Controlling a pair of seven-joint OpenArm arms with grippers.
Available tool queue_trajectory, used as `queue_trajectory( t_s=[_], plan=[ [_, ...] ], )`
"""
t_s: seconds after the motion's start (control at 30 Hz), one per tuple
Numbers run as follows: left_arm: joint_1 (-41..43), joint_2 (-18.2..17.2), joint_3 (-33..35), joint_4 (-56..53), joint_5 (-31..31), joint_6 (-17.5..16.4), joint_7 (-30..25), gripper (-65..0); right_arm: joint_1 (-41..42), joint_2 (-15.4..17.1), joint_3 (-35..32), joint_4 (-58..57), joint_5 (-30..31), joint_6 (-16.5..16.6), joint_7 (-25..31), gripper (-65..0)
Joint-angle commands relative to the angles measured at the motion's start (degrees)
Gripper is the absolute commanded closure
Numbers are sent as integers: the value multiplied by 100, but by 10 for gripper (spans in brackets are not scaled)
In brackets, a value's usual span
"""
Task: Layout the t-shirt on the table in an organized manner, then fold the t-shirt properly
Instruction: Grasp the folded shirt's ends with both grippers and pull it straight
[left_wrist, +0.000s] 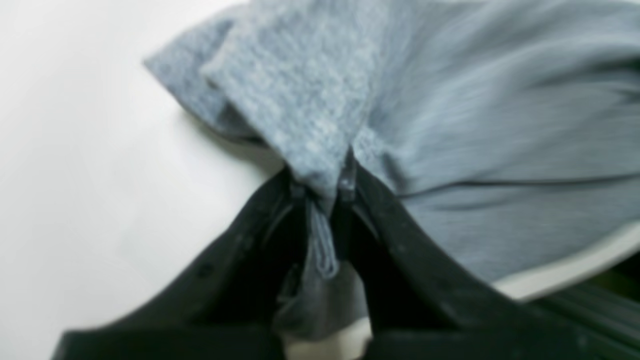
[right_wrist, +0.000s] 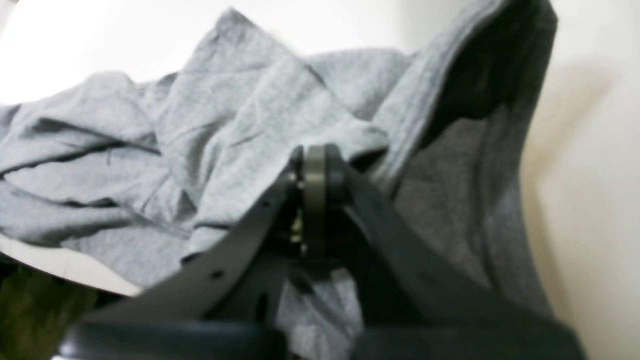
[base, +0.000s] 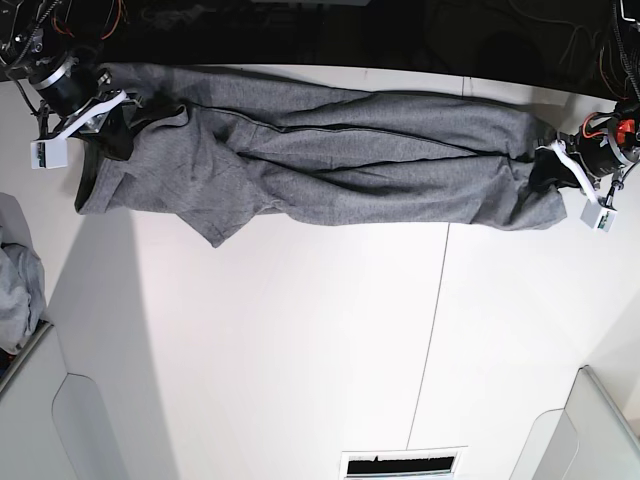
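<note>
Cloth bundle: a paler grey bundle (base: 18, 280) sits at the far left edge of the base view, beside a light grey bin (base: 75, 425)
Right gripper: the right gripper (base: 112, 122) is at the upper left of the base view, jaws pressed together with a fold of the t-shirt's edge pinched at the tips; in its wrist view the fabric bunches up around the closed tips
T-shirt: the t-shirt (base: 330, 160) is stretched in a long band across the far side of the surface (base: 300, 350), slack and creased lengthwise, one sleeve lying flat toward the near left
Seam line: a thin dark line (base: 428, 340) runs across the surface, right of centre
Left gripper: the left gripper (left_wrist: 324, 187) is at the right end of the band, jaws narrow and clamped on a corner of the cloth, a hem loop hanging between them
</note>
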Motion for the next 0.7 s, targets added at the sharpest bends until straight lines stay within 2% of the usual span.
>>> queue_trajectory(
  t_s=[0.0,0.13,0.27,0.37,0.5,0.67],
  plan=[
    [24,-138,-33,234,-177,-103,-72,0,-2,68,26,85,103,68,114,0],
    [63,-184,-33,863,-254,-101,101,0,-2,68,26,83,105,68,114,0],
    [98,-153,-17,1506,-595,-85,361,0,-2,68,26,81,98,68,114,0],
    [197,-90,127,1976,-588,140,380,0,0,68,26,79,22,68,116,0],
    [267,138,629,2430,-568,160,382,0,2,68,26,79,22,66,118,0],
    [219,555,1443,2470,-103,254,306,0,0,68,26,79,15,68,118,0]
  ],
)
